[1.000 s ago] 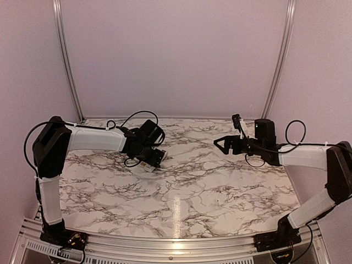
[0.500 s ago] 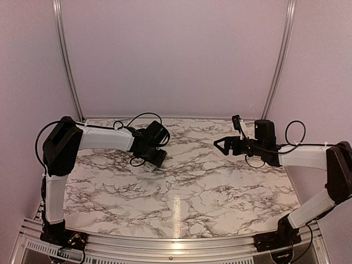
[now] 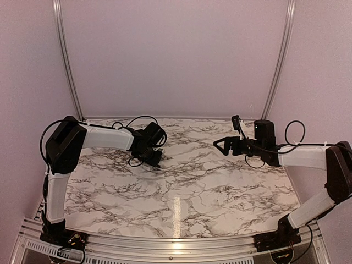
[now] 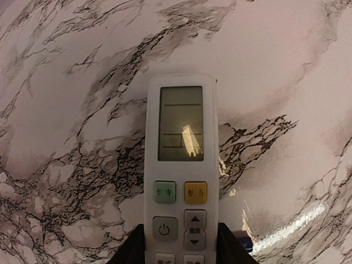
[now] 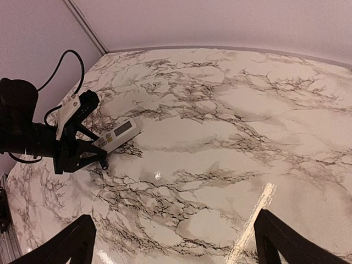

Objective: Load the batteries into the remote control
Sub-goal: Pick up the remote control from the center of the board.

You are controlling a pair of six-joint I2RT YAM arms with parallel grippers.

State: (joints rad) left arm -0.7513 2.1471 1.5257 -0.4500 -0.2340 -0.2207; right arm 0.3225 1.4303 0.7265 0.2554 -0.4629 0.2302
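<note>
The remote control (image 4: 181, 170) lies flat and face up on the marble surface (image 3: 192, 192), in its left rear part. Its grey-green display points away from the left end effector (image 4: 181, 245), with a green and a yellow button below it, then a power key and arrow keys. The left end effector is down at the button end, its two dark fingers (image 4: 132, 250) lying against the remote's long edges, one on each side, so it is clamped on the remote. A small dark-blue object (image 4: 246, 241) sits on the marble just beside the right-hand finger, too little of it showing to name. The right end effector (image 3: 219, 144) hangs above the surface on the right, well apart from the remote, its fingers spread wide.
</note>
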